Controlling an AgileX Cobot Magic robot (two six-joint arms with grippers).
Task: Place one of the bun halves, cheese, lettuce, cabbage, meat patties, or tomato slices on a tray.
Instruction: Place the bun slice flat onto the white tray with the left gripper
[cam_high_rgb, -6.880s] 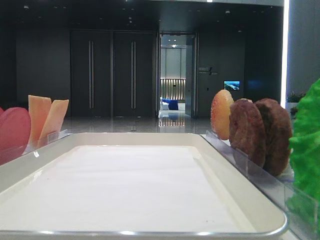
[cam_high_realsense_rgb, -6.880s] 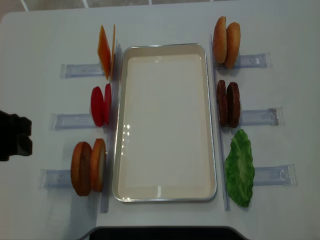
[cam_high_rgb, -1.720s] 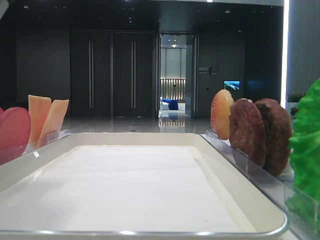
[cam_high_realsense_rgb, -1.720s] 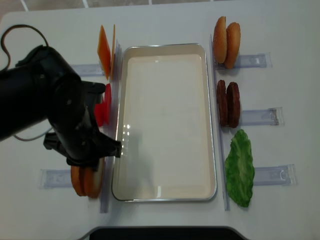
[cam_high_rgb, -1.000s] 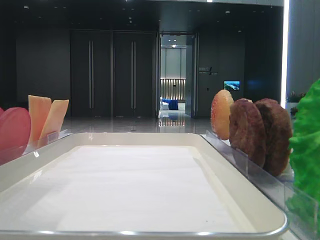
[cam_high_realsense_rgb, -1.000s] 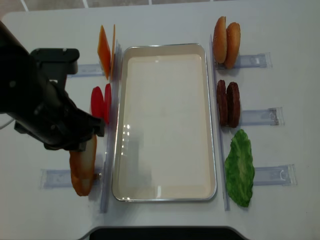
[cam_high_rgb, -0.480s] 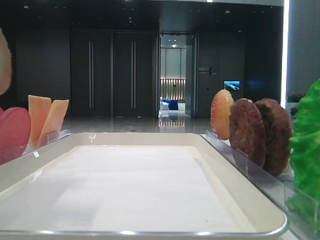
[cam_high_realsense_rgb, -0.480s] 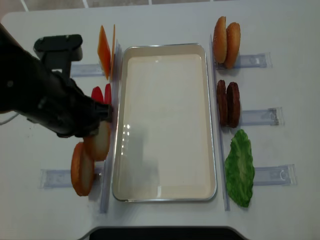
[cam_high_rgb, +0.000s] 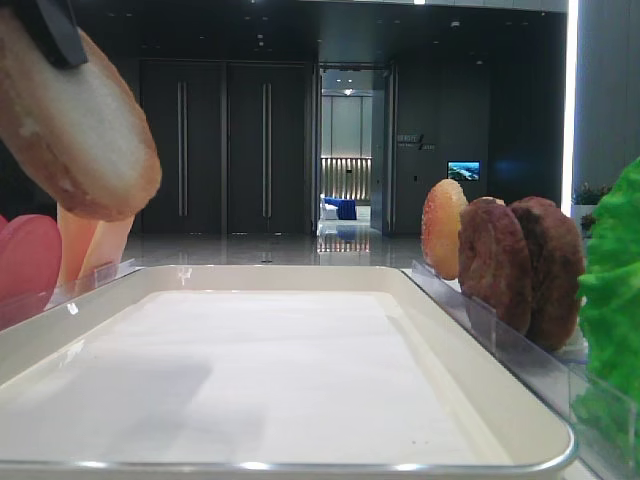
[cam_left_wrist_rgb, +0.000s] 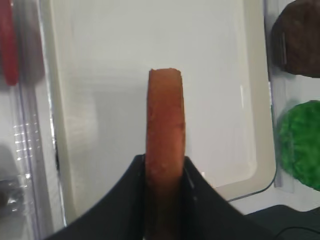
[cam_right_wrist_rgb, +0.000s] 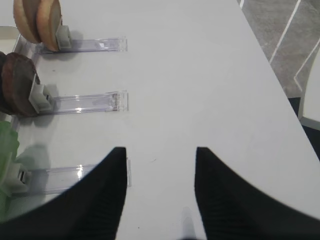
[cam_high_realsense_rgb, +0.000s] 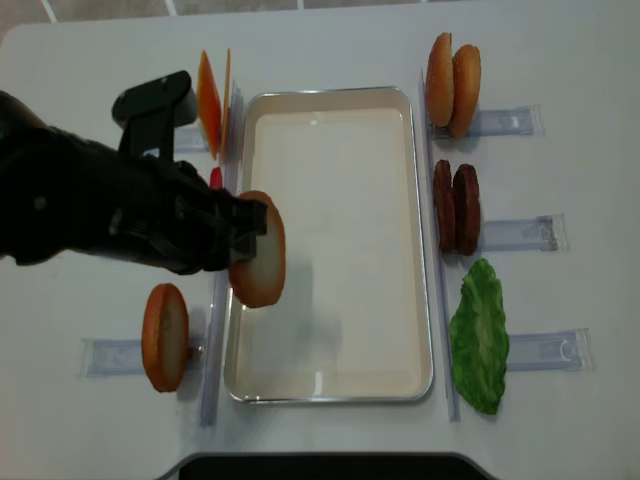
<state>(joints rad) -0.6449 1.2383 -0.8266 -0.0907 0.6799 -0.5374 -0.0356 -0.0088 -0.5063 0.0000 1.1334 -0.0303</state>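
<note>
1 bun half clamped in left pincer, held on edge above tray near its left rim; not yet set down. Tray liner bare. Right pincer apart, idle over table. Remaining: lower, release.

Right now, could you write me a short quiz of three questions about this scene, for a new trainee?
1. True or false: the left gripper is shut on a bun half.
2. Where is that bun half? A) lying flat on the tray B) in the air over the tray's left edge C) in its holder
3. Fill in: the right gripper is open and holds ____.

Key: 1 true; 2 B; 3 nothing
</note>
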